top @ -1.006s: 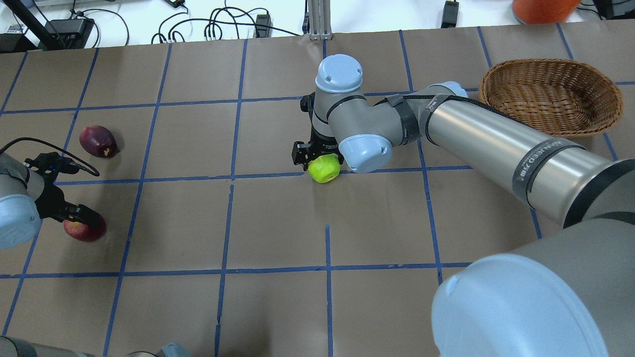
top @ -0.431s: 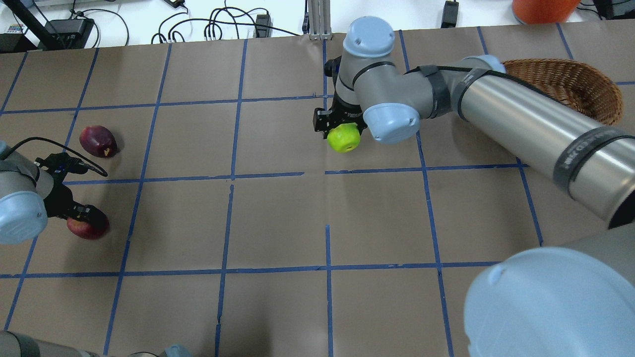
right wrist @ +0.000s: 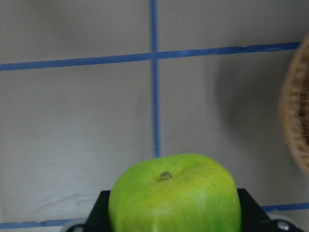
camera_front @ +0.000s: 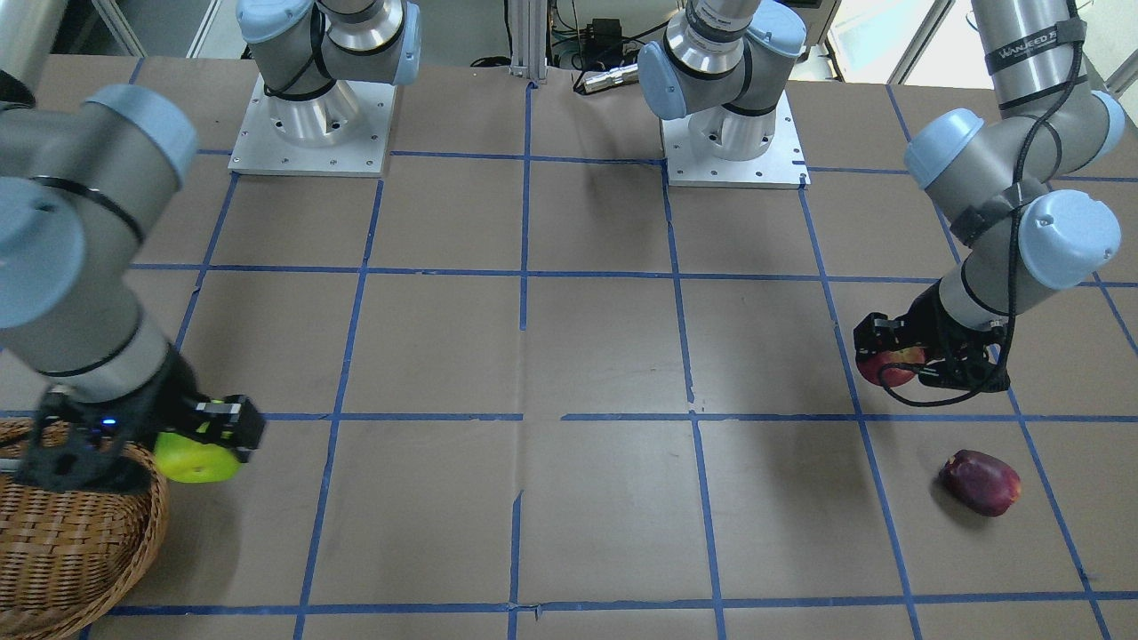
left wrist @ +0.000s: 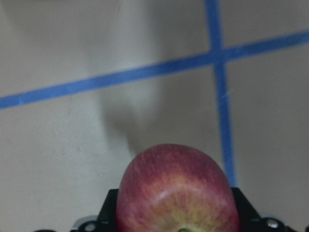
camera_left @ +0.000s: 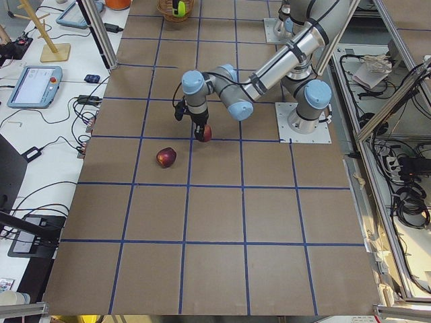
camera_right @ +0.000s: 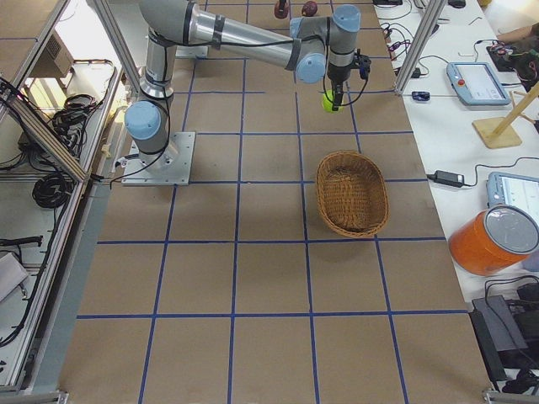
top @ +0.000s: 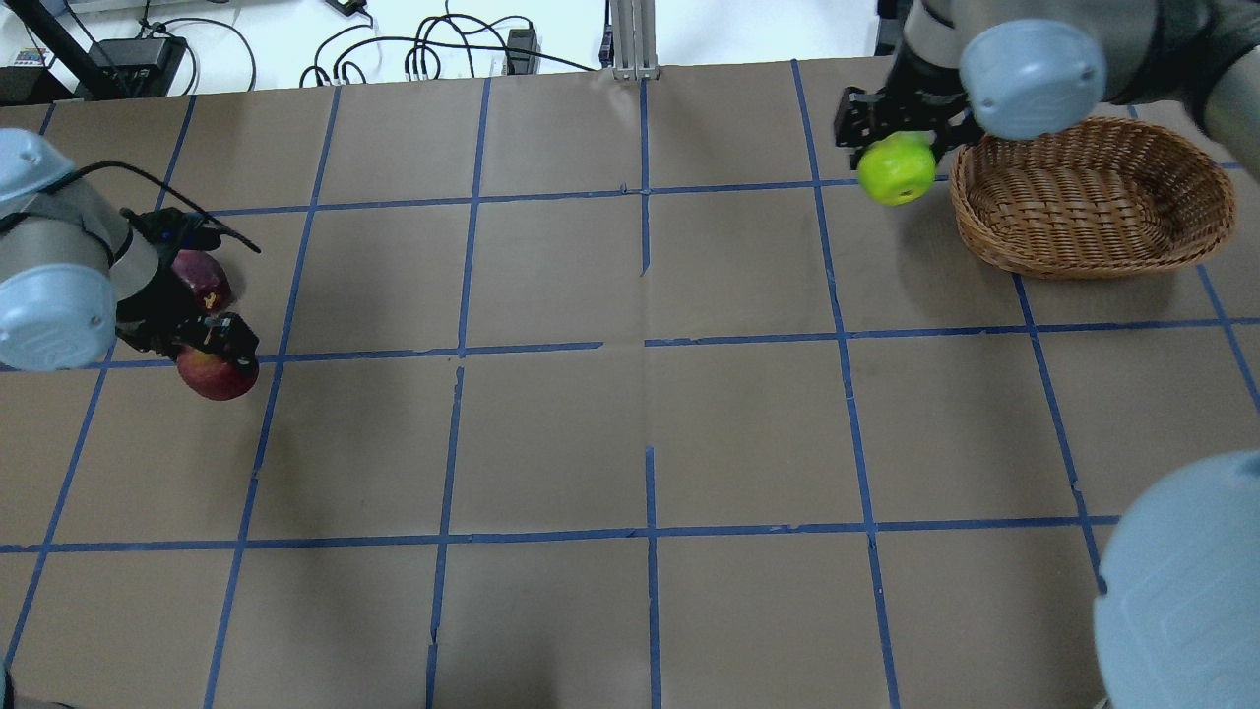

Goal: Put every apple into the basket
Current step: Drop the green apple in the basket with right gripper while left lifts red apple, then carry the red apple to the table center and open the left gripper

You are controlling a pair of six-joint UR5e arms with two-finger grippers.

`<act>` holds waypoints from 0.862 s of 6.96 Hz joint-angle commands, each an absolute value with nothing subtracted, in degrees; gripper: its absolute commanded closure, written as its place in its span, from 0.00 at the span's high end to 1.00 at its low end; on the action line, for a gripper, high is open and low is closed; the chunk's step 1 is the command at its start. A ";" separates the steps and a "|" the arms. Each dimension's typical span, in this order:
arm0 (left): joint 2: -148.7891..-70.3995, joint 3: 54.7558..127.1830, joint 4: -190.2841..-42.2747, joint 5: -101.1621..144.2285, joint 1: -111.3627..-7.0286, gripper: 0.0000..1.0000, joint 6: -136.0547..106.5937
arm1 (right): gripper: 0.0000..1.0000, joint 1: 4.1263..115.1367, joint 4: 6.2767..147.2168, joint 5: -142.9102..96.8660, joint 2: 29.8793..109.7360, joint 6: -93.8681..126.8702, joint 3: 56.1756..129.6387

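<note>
My right gripper (top: 891,148) is shut on the yellow-green apple (top: 896,169) and holds it in the air just left of the wicker basket (top: 1091,197). The apple also shows in the front view (camera_front: 194,455) and the right wrist view (right wrist: 175,195); the basket's rim shows at that view's right edge (right wrist: 295,121). My left gripper (top: 212,345) is shut on the red apple (top: 219,372), lifted off the table, and it shows at the bottom middle of the left wrist view (left wrist: 176,195). The dark maroon apple (top: 204,276) lies on the table, partly hidden behind my left wrist; it is clear in the front view (camera_front: 981,482).
The table is brown paper with a blue tape grid. The basket holds nothing. An orange container (camera_right: 493,240) stands past the basket off the table's far edge. Cables and power bricks (top: 433,49) lie beyond the far edge. The two arm bases (camera_front: 307,116) stand at the robot's side.
My right gripper has carried the yellow-green apple from the table's middle up and right to the basket's left rim. My left gripper has lifted the red apple and moved it forward, near the maroon apple.
</note>
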State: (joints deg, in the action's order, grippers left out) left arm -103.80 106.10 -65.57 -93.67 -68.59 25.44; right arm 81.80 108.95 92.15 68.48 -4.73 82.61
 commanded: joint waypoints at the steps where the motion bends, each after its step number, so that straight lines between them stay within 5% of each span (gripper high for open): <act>1: -105.11 99.50 -70.23 -91.42 -82.91 0.31 -0.40 | 0.00 68.52 108.63 94.57 66.55 -18.94 82.18; 6: -116.87 99.23 -49.18 -83.18 -107.47 0.32 -42.49 | 0.00 61.18 127.33 99.49 53.81 -26.98 81.04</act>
State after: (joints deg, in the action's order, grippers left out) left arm -113.37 99.66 -55.18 -86.65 -103.18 -34.55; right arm 62.25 124.57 99.15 55.97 -26.59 81.44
